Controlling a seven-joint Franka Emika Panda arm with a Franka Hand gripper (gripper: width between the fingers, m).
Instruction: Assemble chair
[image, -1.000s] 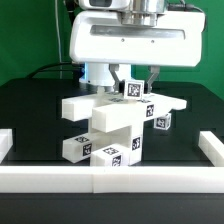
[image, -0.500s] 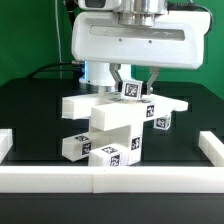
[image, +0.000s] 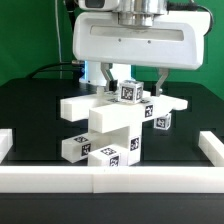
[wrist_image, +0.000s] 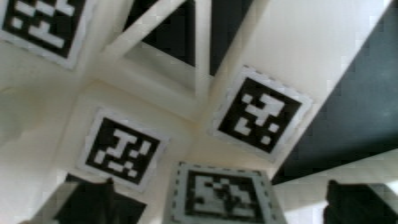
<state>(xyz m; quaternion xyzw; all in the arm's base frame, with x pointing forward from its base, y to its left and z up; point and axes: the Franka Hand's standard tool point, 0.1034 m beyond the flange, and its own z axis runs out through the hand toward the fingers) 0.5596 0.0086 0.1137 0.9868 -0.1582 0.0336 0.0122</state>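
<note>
The partly built chair (image: 112, 128) lies tipped over on the black bench (image: 35, 105), a stack of white tagged slabs and bars. The low white border rail (image: 110, 177) runs just in front of the chair. The hand (image: 133, 82) hangs directly above the chair, released, its fingers (image: 108, 77) spread either side of the chair's topmost tagged block (image: 128, 92) and gripping nothing. In the wrist view, the chair's tagged white faces (wrist_image: 267, 105) sit close between the dark fingertips (wrist_image: 86, 205).
</note>
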